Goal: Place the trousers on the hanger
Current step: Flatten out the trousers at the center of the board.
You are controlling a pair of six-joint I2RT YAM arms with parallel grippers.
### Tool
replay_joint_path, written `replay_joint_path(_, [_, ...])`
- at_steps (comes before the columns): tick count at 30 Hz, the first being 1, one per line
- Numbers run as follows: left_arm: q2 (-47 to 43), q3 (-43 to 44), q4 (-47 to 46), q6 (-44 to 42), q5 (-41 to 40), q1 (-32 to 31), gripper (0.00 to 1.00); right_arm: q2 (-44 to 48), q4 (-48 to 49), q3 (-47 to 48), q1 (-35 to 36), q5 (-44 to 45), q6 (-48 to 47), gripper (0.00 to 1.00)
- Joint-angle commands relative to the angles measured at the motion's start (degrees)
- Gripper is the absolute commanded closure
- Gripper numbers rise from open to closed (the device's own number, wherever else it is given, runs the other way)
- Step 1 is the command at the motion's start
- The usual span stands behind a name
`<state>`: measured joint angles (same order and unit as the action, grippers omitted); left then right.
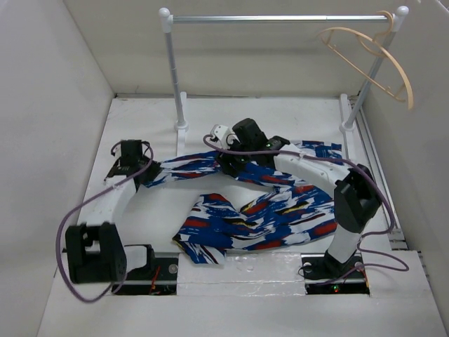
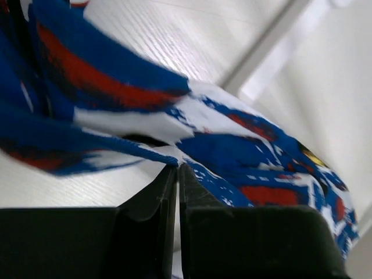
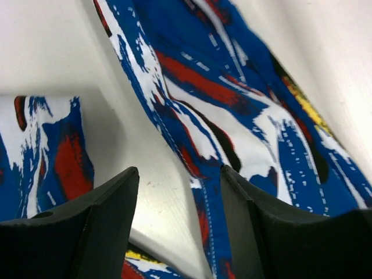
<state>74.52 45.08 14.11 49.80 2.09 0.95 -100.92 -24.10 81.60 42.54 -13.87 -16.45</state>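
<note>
The trousers (image 1: 280,210) lie spread on the white table in a blue, white and red print. One leg runs left to my left gripper (image 1: 149,174). In the left wrist view that gripper (image 2: 177,167) is shut, with the edge of the trousers (image 2: 244,151) pinched at its tips. My right gripper (image 1: 226,163) is low over the middle of the garment. In the right wrist view it (image 3: 180,171) is open, with a seamed edge of the trousers (image 3: 203,87) lying between the fingers. The tan hanger (image 1: 405,83) hangs at the far right end of the rail.
A silver rail (image 1: 280,19) on two white posts (image 1: 172,70) stands along the back of the table. White walls close in the left, back and right sides. Cables loop off both arms.
</note>
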Motion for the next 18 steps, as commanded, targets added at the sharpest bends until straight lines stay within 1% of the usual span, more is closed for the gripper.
replay_joint_path(1, [-12.79, -3.32, 1.00, 1.70, 2.13, -0.42, 1.00, 1.34, -1.14, 1.64, 1.58, -1.07, -2.10, 0.36])
replay_joint_path(2, [-15.43, -7.07, 2.84, 2.22, 2.31, -0.42, 1.00, 1.43, -0.87, 0.85, 2.19, -1.07, -1.75, 0.36])
replay_joint_path(3, [-20.94, -9.11, 4.33, 3.27, 2.48, -0.42, 1.00, 1.35, -0.78, 0.14, 2.19, -1.42, -1.75, 0.35])
replay_joint_path(4, [-23.34, -10.79, 5.31, 3.81, 3.01, -0.42, 1.00, 1.34, -0.60, -1.60, 2.19, -1.51, -1.92, 0.36])
replay_joint_path(5, [-26.07, -14.63, 9.67, 4.94, 4.32, -1.90, 1.00, 0.91, -0.43, -3.45, 2.71, -1.77, -2.62, 0.35])
replay_joint_path(6, [-26.09, -14.67, 9.71, 5.13, 4.33, -1.92, 1.00, 0.90, -0.42, -3.47, 2.72, -1.78, -2.62, 0.35])
replay_joint_path(9, [-29.59, -18.53, 11.20, 6.88, 8.27, -4.90, 1.00, 1.17, -1.39, -6.80, 2.72, -0.73, -3.50, 0.36])
replay_joint_path(10, [-30.74, -19.06, 11.73, 7.32, 8.72, -6.30, 1.00, 1.78, -1.39, -7.94, 3.24, -0.81, -4.03, 0.37])
replay_joint_path(12, [-32.59, -19.51, 12.95, 5.93, 10.57, -6.31, 0.99, 3.89, -1.74, -11.19, 3.25, -1.16, -4.38, 0.41])
replay_joint_path(13, [-32.51, -18.02, 17.14, 4.79, 9.61, -8.05, 0.79, 5.46, -3.66, -12.68, 3.25, -1.34, -4.99, 0.42])
replay_joint_path(14, [-32.51, -17.23, 17.18, 4.78, 9.60, -8.77, 0.71, 5.48, -3.68, -12.70, 3.25, -1.34, -5.00, 0.43])
replay_joint_path(16, [-33.47, -14.86, 21.02, 4.60, 7.59, -8.77, 0.47, 8.19, -5.42, -14.71, 3.25, -1.16, -5.26, 0.44])
replay_joint_path(17, [-34.00, -11.02, 21.92, 3.82, 3.06, -8.77, 0.28, 9.07, -6.13, -15.15, 3.25, -1.25, -5.44, 0.43])
replay_joint_path(18, [-34.70, -8.63, 22.71, 3.55, 0.23, -8.77, 0.23, 10.73, -6.66, -15.85, 3.25, -1.77, -5.61, 0.42])
